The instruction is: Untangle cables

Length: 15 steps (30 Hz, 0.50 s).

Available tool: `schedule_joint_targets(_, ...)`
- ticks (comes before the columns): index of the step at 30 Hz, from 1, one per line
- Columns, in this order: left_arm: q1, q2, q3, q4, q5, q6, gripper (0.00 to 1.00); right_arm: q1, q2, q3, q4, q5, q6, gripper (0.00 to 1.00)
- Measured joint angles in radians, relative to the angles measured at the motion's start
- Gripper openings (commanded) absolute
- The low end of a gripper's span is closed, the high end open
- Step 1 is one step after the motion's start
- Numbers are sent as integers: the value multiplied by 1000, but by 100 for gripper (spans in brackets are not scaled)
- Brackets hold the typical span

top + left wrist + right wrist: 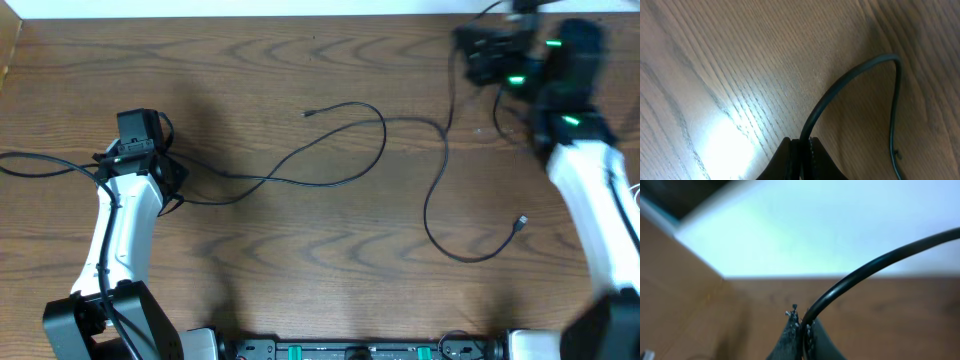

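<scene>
The left end effector (802, 150) is pinching a cable (850, 77) low over the bench (740, 75) — the right end effector (801, 330) is clamping cable higher, seemingly moving it.

probably a robotics lab: left arm (125, 215), right arm (600, 200), wood-grain table (300, 270).

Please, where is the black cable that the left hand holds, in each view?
Overhead: the black cable runs from the left hand rightward to mid-table.
Left wrist: pinched at bottom centre, arching up and right.
Right wrist: a black cable too; whether the same, cannot tell.
Shared landmark: the wooden table.
</scene>
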Motion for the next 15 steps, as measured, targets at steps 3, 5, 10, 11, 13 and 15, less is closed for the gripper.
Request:
schedule_joint_targets(3, 0, 0, 0, 0, 0, 0, 8, -63, -105, 0, -1, -10, -7, 1)
schedule_joint_targets(5, 0, 0, 0, 0, 0, 0, 8, -92, -150, 0, -6, -11, -16, 1)
schedule_joint_targets(10, 0, 0, 0, 0, 0, 0, 8, -145, -222, 2, -121, 68, -94, 1)
schedule_joint_targets(11, 0, 0, 0, 0, 0, 0, 8, -152, -224, 3, -168, 116, -118, 1)
schedule_joint_targets(13, 0, 0, 0, -1, 0, 0, 8, -156, -220, 2, -215, 182, -142, 1)
schedule_joint_targets(15, 0, 0, 0, -2, 0, 0, 8, -161, -211, 2, -253, 272, -161, 1)
